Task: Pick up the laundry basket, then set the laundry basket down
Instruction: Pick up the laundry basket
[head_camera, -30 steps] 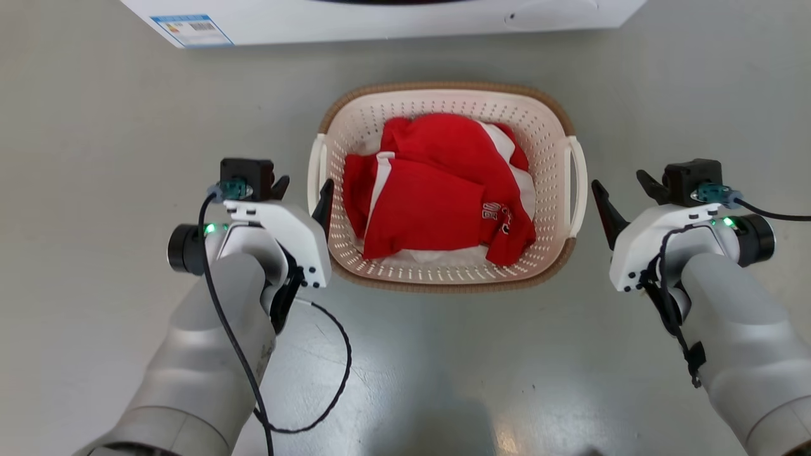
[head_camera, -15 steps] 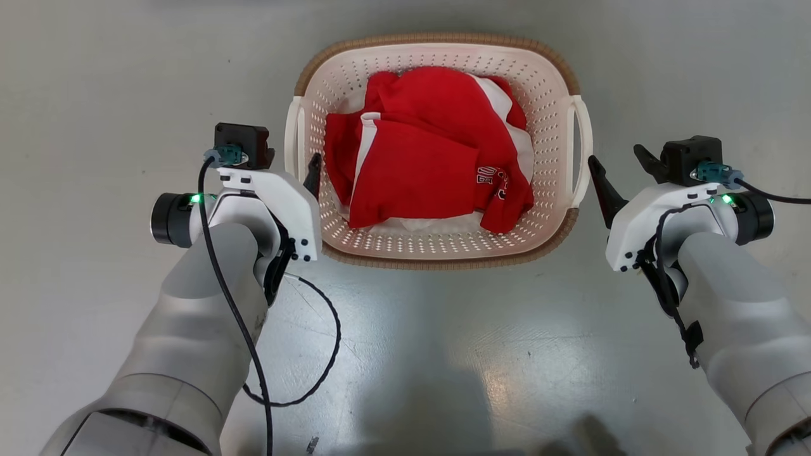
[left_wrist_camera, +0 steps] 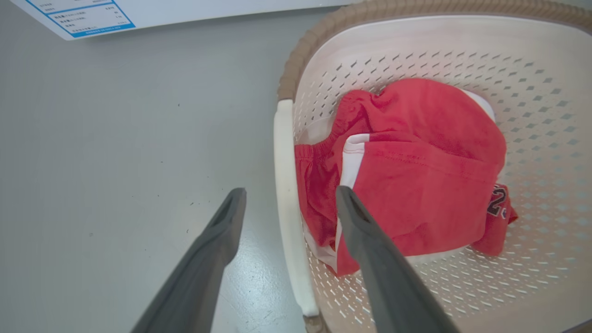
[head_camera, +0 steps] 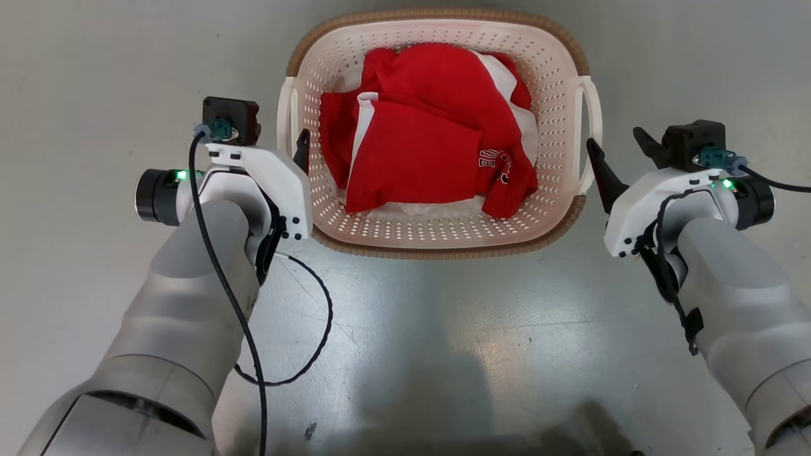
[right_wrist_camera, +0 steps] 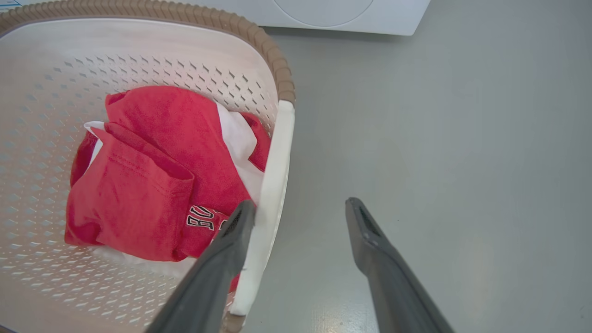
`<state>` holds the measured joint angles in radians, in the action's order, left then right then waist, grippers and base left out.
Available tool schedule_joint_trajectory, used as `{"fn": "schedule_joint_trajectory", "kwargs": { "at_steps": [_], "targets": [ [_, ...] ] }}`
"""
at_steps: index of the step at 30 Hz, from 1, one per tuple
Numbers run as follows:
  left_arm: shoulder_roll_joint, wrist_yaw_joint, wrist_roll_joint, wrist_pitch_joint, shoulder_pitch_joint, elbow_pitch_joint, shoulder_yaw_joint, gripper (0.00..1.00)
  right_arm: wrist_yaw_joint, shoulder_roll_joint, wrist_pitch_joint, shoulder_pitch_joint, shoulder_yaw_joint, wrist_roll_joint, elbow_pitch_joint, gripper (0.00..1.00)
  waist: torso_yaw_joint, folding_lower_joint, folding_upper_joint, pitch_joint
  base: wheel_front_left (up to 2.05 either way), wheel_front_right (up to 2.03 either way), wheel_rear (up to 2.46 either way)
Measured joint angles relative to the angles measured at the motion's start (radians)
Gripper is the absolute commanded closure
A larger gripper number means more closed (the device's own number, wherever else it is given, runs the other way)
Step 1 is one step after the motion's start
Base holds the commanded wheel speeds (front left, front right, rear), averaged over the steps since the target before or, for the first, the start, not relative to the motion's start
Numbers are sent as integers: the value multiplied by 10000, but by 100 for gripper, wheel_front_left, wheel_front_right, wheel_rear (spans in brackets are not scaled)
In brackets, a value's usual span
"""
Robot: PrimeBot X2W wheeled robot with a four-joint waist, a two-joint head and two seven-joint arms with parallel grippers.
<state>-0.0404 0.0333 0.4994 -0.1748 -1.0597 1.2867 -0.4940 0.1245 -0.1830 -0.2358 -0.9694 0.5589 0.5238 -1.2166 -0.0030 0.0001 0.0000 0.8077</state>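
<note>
The cream perforated laundry basket with a brown rim stands on the grey floor, holding red and white clothes. My left gripper is open at the basket's left loop handle. In the left wrist view the left gripper has one finger outside the white handle and one inside over the clothes. My right gripper is open beside the right handle. In the right wrist view the right gripper has its inner finger against the handle and its outer finger over the floor.
A white washing machine stands just beyond the basket, its labelled corner at the far left. Grey floor lies around the basket on all sides. A black cable loops off my left forearm.
The camera has moved closer, so the basket looks larger and the washer has left the head view. Both open grippers have moved lower at the basket's side handles.
</note>
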Motion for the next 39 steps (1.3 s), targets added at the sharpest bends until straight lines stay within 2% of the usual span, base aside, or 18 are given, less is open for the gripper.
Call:
{"fn": "schedule_joint_trajectory", "kwargs": {
  "at_steps": [39],
  "targets": [
    [-23, -244, 56, 353, -779, 75, -451, 0, 2, 102, -113, -811, 1250, 970, -157, 0, 138, 0, 0, 903, 0, 0, 0]
  ]
}}
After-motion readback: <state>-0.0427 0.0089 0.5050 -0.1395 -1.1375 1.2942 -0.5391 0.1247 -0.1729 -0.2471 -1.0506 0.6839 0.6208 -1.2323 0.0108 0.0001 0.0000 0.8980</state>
